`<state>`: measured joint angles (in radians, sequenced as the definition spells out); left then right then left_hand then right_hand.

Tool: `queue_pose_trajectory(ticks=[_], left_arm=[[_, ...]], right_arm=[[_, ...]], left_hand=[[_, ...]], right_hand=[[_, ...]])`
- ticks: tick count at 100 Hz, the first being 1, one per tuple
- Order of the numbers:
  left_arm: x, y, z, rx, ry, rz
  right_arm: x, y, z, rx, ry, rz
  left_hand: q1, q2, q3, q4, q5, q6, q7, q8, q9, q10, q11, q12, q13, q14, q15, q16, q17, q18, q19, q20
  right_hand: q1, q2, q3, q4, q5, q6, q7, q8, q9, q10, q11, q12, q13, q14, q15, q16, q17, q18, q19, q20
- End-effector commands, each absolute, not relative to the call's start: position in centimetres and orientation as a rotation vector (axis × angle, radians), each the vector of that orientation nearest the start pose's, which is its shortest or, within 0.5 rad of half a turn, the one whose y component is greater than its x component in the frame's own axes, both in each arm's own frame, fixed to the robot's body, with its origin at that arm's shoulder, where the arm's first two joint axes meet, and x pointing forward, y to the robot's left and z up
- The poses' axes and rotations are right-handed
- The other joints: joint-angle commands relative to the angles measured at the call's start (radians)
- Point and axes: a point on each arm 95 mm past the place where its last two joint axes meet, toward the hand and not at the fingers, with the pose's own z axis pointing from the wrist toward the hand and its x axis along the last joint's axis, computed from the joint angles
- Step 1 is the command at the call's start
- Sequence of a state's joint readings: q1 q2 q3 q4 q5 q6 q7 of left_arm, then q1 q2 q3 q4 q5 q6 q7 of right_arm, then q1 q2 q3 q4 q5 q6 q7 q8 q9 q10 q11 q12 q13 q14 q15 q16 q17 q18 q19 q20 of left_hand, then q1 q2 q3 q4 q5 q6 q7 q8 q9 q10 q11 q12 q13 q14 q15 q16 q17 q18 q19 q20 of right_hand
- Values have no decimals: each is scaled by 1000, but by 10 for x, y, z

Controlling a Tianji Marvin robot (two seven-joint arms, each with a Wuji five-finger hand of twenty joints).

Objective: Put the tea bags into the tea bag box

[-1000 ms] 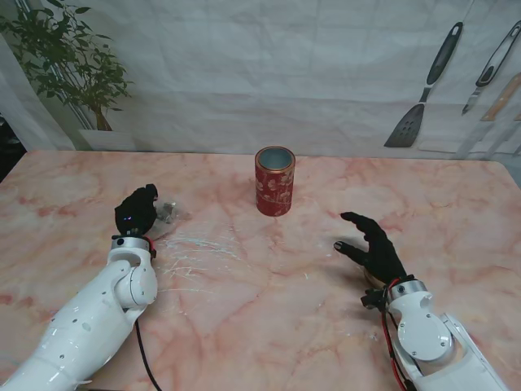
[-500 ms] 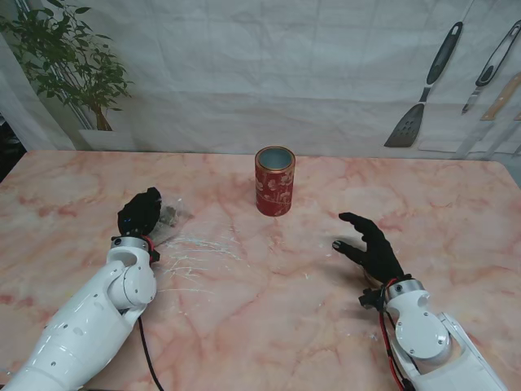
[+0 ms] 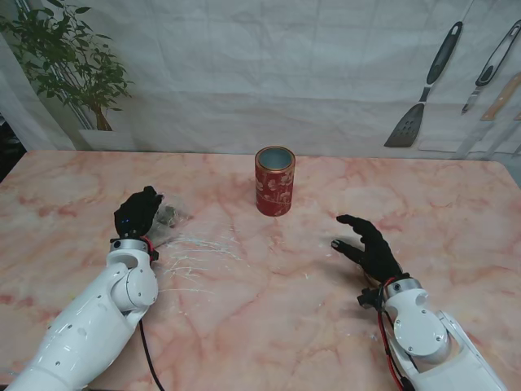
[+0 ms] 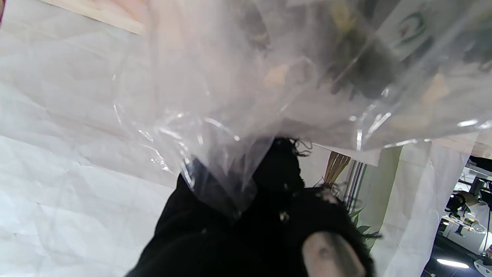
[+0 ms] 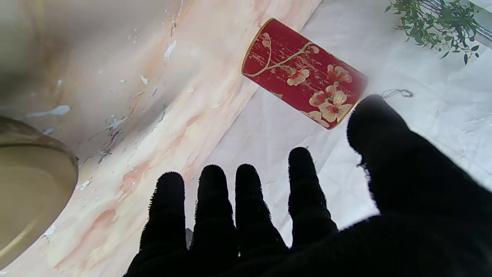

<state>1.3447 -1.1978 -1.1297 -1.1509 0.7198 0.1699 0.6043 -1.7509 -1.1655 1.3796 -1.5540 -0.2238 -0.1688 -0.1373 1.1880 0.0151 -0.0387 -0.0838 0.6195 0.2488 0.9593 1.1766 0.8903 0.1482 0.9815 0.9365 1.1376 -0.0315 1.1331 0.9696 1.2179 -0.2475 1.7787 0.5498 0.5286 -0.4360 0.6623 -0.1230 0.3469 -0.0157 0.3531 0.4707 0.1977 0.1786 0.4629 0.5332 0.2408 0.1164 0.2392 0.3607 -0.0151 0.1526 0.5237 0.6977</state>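
Nearest to me, the right robot hand (image 3: pixel 370 247) hovers low over the pink marble tabletop (image 3: pixel 269 285) with fingers spread and nothing in it, probably kept clear or ready to steady the box. A little farther and to the left, the left robot hand (image 3: pixel 138 213) is closed on the corner of a clear plastic tea bag packet (image 3: pixel 168 217), its film crinkled with dark tea inside, apparently pinched there so it can be carried. Farthest, the tea bag box (image 3: pixel 274 181), a red cylinder with gold-rimmed floral print, stands upright and open-topped, well apart from both hands.
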Motion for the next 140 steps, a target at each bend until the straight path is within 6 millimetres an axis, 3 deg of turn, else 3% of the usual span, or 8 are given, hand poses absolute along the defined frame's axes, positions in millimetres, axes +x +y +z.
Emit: queue_pose_trajectory(ticks=[1, 31, 40, 59, 106, 115, 116, 140], left_arm=[[457, 47, -356, -1324, 817, -1454], [451, 39, -350, -1341, 769, -1523], [448, 34, -345, -1349, 758, -1545], [442, 17, -338, -1363, 732, -1598], [434, -31, -320, -1279, 797, -1699], [435, -39, -315, -1257, 810, -1716], [435, -39, -314, -1254, 810, -1718], [437, -59, -300, -1193, 822, -1758]], right_arm=[[359, -46, -368, -2339, -925, -2315], [371, -45, -360, -2238, -979, -2241], [377, -44, -355, -2169, -963, -2189], [392, -37, -340, -2037, -951, -2065], [408, -5, -311, -1894, -1080, -1892], [407, 2, -311, -1875, -1060, -1878], [407, 2, -311, -1873, -1058, -1877], [407, 15, -314, -1828, -1065, -1827]], left_hand=[[37, 97, -4, 34, 108, 120, 204, 75, 152, -123, 245, 44, 133, 85, 399, -25, -93, -167, 315, 31], [30, 41, 18, 65, 157, 129, 317, 114, 201, -188, 272, -11, 134, 113, 440, -82, -91, -141, 315, 75], [27, 22, 31, 85, 167, 144, 323, 119, 202, -161, 286, -25, 134, 121, 447, -94, -90, -135, 315, 83], [21, 6, 46, 114, 173, 159, 320, 121, 206, -169, 291, -45, 133, 135, 451, -104, -90, -127, 315, 90], [24, -2, 59, 125, 177, 168, 308, 116, 205, -136, 289, -60, 133, 139, 455, -110, -90, -120, 315, 95], [25, -1, 59, 124, 177, 169, 304, 115, 207, -170, 286, -64, 133, 139, 455, -111, -90, -120, 315, 96], [26, -2, 59, 124, 177, 169, 303, 114, 205, -150, 285, -64, 133, 139, 455, -112, -90, -120, 315, 96], [27, 0, 59, 123, 175, 171, 296, 112, 206, -165, 283, -67, 133, 137, 454, -113, -90, -120, 315, 96]], right_hand=[[17, 38, -39, 35, 5, 0, 0, -1, -10, 5, 12, 4, -36, 0, 13, 12, -16, -36, -26, 21], [28, 31, -51, 39, 44, -12, 15, 0, 23, 5, 21, 8, -10, 5, 35, 22, -6, -33, -19, 25], [29, 25, -43, 40, 68, -17, 24, 1, 39, 8, 28, 13, 5, 8, 59, 34, 2, -32, -9, 30], [41, 7, 8, 32, 149, -33, 72, -3, 58, 16, 166, 101, 15, 26, 236, 121, 9, -40, 46, 50], [80, 6, 68, 23, 323, -4, 144, -33, 34, 25, 459, 299, -19, 45, 581, 250, -7, -35, 155, 46], [112, 6, 49, -17, 345, 3, 192, -111, 32, 24, 490, 341, -24, 43, 612, 252, -16, -36, 182, 33], [114, 4, 48, -20, 347, 4, 196, -116, 31, 25, 494, 345, -25, 44, 614, 252, -17, -34, 184, 33], [187, 5, 21, -59, 357, 2, 298, -198, 22, 20, 549, 394, -37, 39, 654, 266, -28, -38, 215, 29]])
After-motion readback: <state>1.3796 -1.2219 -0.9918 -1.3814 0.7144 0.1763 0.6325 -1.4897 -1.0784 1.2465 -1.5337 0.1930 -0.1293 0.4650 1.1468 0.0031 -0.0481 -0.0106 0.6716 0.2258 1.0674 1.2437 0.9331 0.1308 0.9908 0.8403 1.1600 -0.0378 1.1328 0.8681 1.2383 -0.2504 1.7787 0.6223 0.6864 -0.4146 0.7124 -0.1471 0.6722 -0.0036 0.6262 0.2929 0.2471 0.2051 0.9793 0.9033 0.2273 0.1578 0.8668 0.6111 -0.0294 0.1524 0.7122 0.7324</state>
